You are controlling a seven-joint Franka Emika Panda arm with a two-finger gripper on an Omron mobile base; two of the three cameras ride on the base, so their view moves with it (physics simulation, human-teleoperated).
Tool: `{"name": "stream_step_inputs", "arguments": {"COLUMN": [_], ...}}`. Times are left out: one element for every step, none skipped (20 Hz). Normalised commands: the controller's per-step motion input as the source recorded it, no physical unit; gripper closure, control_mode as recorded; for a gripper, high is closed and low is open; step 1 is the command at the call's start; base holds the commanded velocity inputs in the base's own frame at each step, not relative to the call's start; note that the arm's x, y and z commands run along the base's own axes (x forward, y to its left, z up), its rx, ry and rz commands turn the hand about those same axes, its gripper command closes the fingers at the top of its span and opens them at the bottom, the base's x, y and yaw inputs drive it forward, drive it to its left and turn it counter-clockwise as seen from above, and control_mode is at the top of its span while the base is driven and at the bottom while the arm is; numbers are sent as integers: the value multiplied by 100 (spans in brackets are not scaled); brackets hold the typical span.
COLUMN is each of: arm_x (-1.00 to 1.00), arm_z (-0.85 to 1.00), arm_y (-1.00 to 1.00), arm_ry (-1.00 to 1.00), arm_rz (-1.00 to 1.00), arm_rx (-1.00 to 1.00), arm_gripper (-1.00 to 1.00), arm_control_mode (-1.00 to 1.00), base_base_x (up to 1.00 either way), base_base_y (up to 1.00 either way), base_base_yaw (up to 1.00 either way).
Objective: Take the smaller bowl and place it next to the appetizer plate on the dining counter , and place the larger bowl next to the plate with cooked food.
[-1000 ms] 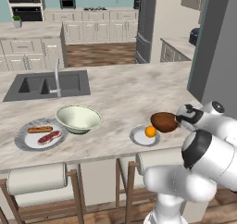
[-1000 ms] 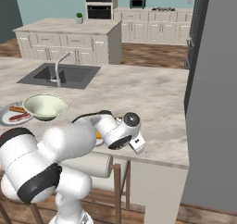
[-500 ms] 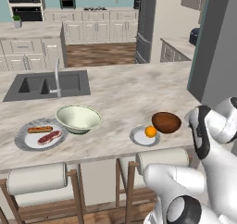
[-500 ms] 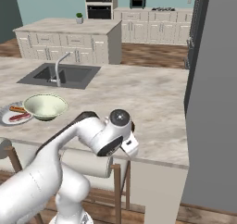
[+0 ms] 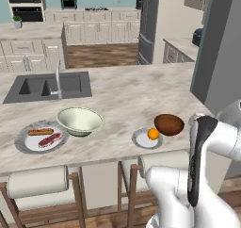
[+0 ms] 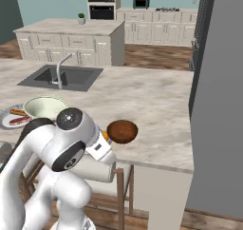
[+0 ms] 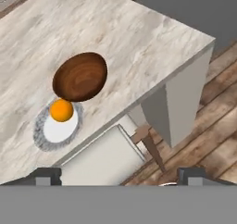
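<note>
Brown bowl (image 5: pixel 169 124) sits upright on the bench (image 5: pixel 122 93), just beside the small plate (image 5: pixel 146 138) with the orange (image 5: pixel 153 134) on it. From the hand view the bowl (image 7: pixel 80 76) looks to overlap the plate (image 7: pixel 58 127) rim by the orange (image 7: pixel 61 110); can't tell if they actually touch. Right base view shows the same bowl (image 6: pixel 122 131) near the bench (image 6: pixel 142 96) front edge, arm partly covering the plate.

Pale green bowl (image 5: pixel 80 120) is further left on the bench, right next to the bigger plate (image 5: pixel 40 137) carrying a sausage (image 5: pixel 41 131) and a red meat strip (image 5: pixel 50 140). Also visible from the right base view: bowl (image 6: pixel 45 108), plate (image 6: pixel 9 118). The two bowls are well apart.

Tool (image 7: pixel 119 176): jaws spread wide, nothing between them, up off the bench and out past its front edge, looking down at the brown bowl and a padded stool (image 7: pixel 102 160).

Sink (image 5: pixel 47 85) with faucet (image 5: pixel 58 77) sits behind the green bowl. Stools (image 5: pixel 37 182) line the bench front.
</note>
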Motion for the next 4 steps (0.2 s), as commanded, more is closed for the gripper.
{"name": "stream_step_inputs", "arguments": {"arm_x": [-51,-50,-48,-47], "arm_z": [94,89,85,81], "arm_y": [95,96,95,91], "arm_ry": [0,0,0,0], "arm_rz": [8,8,9,10], "arm_rx": [-32,-32,-32,-32], "arm_gripper": [-100,-100,-100,-100], "arm_control_mode": [-100,-100,-100,-100], "base_base_x": [0,0,0,0], "base_base_y": [0,0,0,0], "base_base_yaw": [0,0,0,0]}}
